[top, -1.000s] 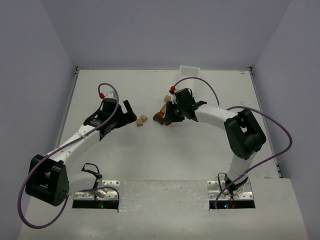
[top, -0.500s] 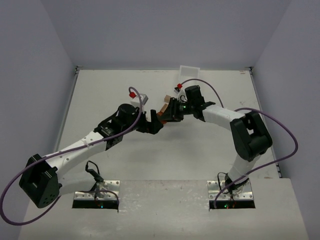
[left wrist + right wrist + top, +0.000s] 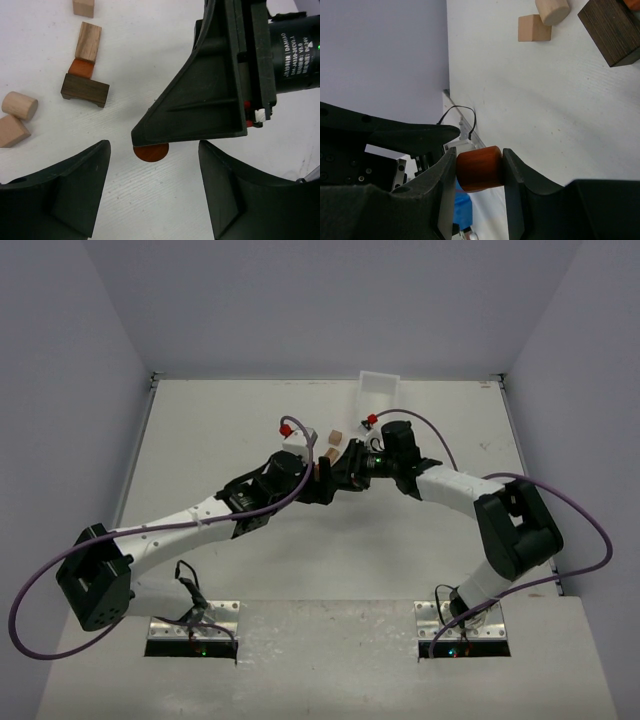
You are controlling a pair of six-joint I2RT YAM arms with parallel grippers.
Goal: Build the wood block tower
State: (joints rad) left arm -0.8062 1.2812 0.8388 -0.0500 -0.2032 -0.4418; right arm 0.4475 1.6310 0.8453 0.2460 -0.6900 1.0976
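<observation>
Orange-brown cylinder [image 3: 479,168] pinched in right gripper [image 3: 479,156], round end facing my left gripper [image 3: 152,159]; left jaws parted, flanking it, not touching. I judge handover next.

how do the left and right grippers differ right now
The right gripper is shut on an orange-brown cylinder block; the left gripper is open and holds nothing. The left gripper's jaws stand wide apart, on either side of the right gripper's tip, while the right gripper's jaws are narrow, pressed against the block. Both are black and two-fingered, and they are close together above the middle of the table.
</observation>
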